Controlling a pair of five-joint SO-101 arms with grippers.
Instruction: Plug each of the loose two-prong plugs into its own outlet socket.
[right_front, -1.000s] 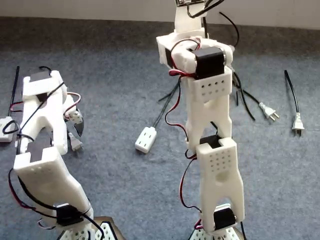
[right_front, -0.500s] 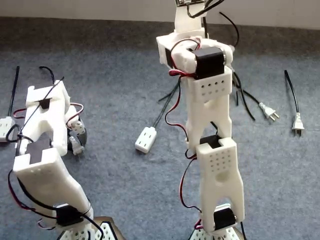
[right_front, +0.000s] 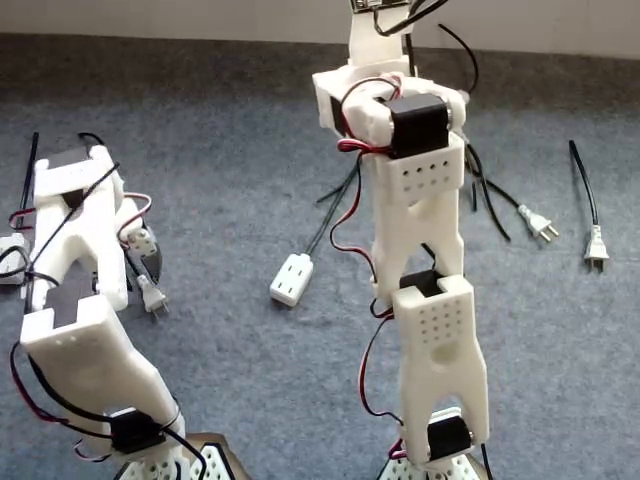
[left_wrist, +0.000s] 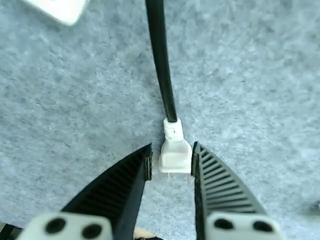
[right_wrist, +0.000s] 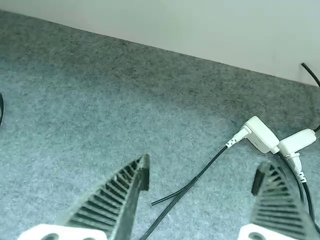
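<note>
Far left: small outlet (right_front: 8, 248) at the table edge, beside the left arm. Left gripper (left_wrist: 172, 149) low over the carpet (left_wrist: 260, 75), jaws narrowly parted around a white plug (left_wrist: 175, 156); one finger (left_wrist: 200, 165) touches it, with a slim gap at the other. Centre: outlet block (right_front: 292, 279). Right: loose plug (right_front: 543, 228) and end plug (right_front: 595, 250), apart. Right gripper (right_wrist: 202, 170) wide open, empty.
</note>
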